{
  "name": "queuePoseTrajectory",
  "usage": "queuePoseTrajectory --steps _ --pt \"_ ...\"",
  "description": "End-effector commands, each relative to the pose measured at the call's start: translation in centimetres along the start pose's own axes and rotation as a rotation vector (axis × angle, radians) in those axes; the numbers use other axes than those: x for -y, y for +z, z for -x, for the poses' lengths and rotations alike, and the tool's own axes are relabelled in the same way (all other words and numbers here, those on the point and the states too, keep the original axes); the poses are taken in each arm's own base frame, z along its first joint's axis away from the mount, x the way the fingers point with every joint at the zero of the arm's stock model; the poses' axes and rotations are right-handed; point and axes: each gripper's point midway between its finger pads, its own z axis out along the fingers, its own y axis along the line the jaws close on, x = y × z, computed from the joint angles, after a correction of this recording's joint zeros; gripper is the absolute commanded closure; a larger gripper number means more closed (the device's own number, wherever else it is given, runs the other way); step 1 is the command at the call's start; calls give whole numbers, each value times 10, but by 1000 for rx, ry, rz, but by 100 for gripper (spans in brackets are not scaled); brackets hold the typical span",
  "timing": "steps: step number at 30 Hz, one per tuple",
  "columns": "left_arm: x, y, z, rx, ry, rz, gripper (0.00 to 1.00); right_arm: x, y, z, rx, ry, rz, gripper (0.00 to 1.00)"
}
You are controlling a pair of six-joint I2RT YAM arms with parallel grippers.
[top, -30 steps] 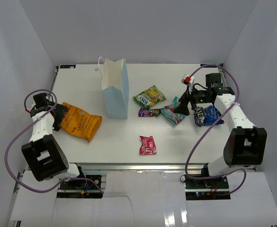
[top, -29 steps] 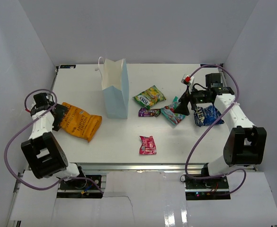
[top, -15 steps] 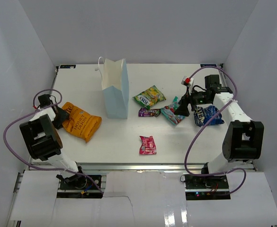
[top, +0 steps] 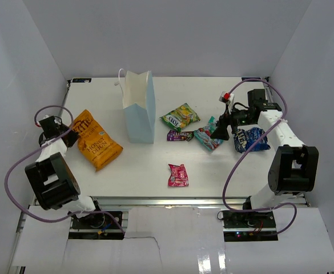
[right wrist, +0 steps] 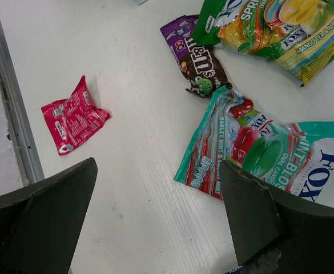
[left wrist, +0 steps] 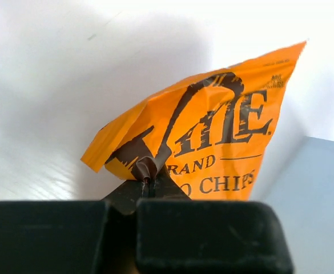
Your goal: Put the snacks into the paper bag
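The orange chip bag (top: 95, 142) lies at the table's left, and my left gripper (top: 69, 132) is shut on its crumpled corner (left wrist: 144, 168). In the left wrist view the bag (left wrist: 212, 137) rises tilted above the shut fingers (left wrist: 147, 184). The pale-blue paper bag (top: 139, 111) stands upright just right of it. My right gripper (top: 220, 132) hangs open over the teal candy bag (top: 206, 137), whose edge lies by the right finger (right wrist: 252, 151). The yellow-green bag (top: 180, 116), purple packet (top: 179, 135), dark blue bag (top: 251, 138) and pink-red packet (top: 177, 174) lie loose on the table.
White walls close the table in on the left, back and right. A metal rail (right wrist: 7, 108) runs along the table's near edge. Both arms' cables (top: 18, 165) loop beside their bases.
My left gripper has closed on the chip bag's corner, and the bag has turned a little. The right arm has barely moved.
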Motion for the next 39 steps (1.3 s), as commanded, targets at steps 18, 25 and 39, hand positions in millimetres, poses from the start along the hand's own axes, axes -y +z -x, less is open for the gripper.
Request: queuePoseTrajectory --steps 18,25,39 --pt "164 -167 107 337 -129 -678 100 -12 -10 26 58 -30 36 6" --pt "193 -203 134 366 -192 -781 100 -13 -11 26 60 -31 36 6" --pt "276 -301 193 367 -222 -1056 100 -15 -9 24 66 -11 53 6"
